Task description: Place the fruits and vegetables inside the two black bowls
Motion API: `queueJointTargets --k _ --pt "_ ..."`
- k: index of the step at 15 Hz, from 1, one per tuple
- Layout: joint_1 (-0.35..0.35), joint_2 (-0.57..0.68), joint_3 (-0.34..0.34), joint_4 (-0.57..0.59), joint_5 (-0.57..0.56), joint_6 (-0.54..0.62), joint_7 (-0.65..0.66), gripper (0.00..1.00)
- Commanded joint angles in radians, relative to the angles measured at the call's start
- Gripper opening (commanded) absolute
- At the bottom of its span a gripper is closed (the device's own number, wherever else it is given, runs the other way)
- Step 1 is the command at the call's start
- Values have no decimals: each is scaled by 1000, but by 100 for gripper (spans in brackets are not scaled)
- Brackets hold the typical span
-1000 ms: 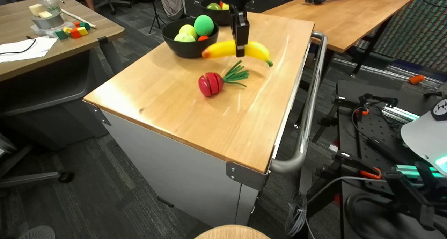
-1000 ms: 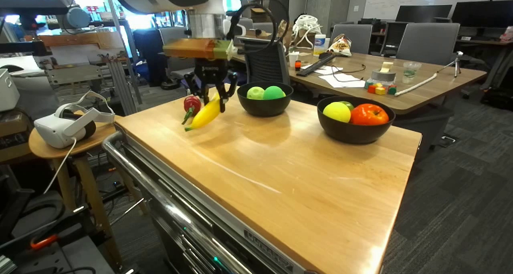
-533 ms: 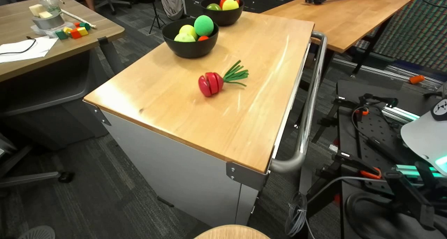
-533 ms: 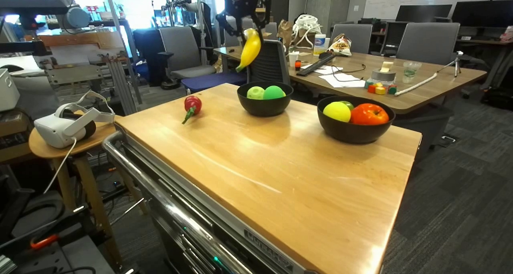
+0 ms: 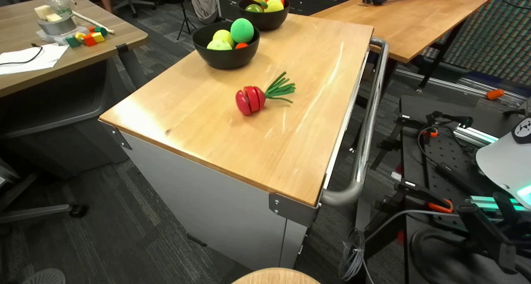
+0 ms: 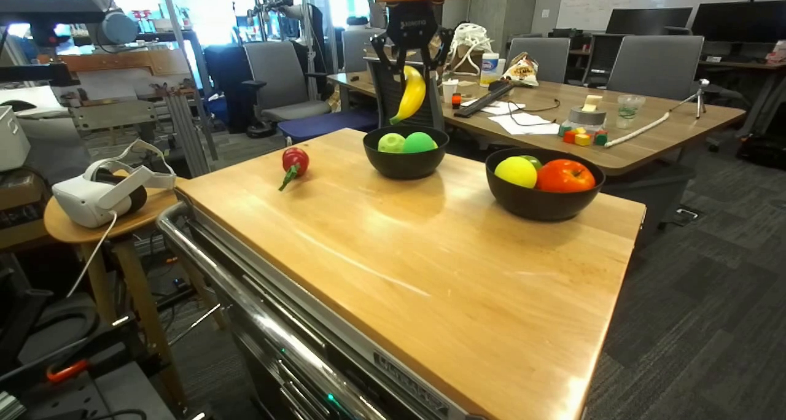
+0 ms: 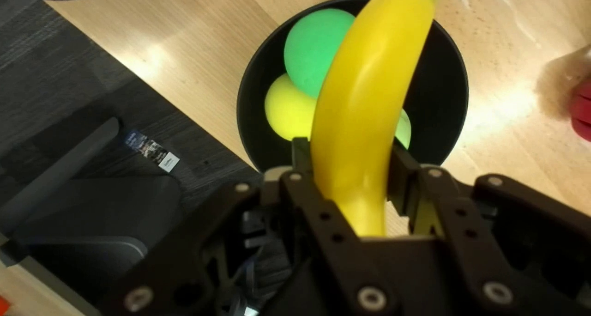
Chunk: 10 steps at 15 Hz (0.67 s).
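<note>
The pincer (image 7: 349, 159) clamps the banana (image 7: 369, 75) above one black bowl (image 6: 406, 165). On the desk (image 6: 430, 242), this and a second black bowl (image 6: 543, 204) line the edge opposite the handrail (image 5: 372, 109).

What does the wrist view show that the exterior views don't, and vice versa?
Wrist view only: the overhead look into one black bowl, partly blocked by the banana in the gripper.
Exterior views only: what the second black bowl holds, a red tomato included, and the green leaves of the red piece.
Both: the banana, green ball, pale green fruit, and at least part of the red piece and second black bowl.
</note>
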Motion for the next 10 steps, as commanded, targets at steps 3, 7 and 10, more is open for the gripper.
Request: queueJointTargets --k 3,7,10 --pt "-30 170 35 275 95 -246 -32 15" --pt "-22 220 45 345 102 -315 -15 15" --pt "-17 241 45 333 95 -240 3 15"
